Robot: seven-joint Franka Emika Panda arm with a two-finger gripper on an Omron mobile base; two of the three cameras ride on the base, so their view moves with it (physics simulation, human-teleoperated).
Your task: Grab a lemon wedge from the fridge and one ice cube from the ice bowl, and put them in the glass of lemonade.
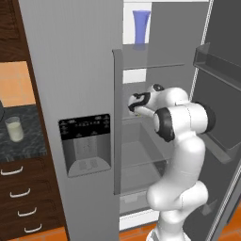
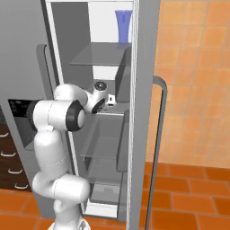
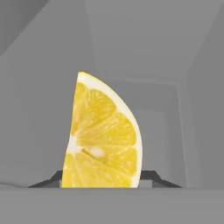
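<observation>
The fridge (image 1: pixel 70 94) stands with its right door swung wide open, and the white arm reaches into the middle of the lit compartment, its hand level with a glass shelf (image 1: pixel 141 115). In the hand view the lemon wedge (image 3: pixel 101 138) sits right in front of the camera, standing on its cut end with the pale rind curving up its right side and the yellow segments facing the lens; its base lies between the two dark fingertips (image 3: pixel 153 177) that peek out on either side of it. The pincer (image 3: pixel 103 183) appears closed on the wedge, though the contact itself is hidden behind the fruit, so the grip is likely rather than certain. Grey fridge walls surround the wedge. On the top shelf, above the arm, stands a tall blue cup (image 1: pixel 141 27). To the left of the fridge, on the dark stone bench (image 1: pixel 28 146), the glass of lemonade (image 1: pixel 14 129) stands upright, well apart from the arm, above a column of dark wooden drawers (image 1: pixel 23 197) with pale handles.
</observation>
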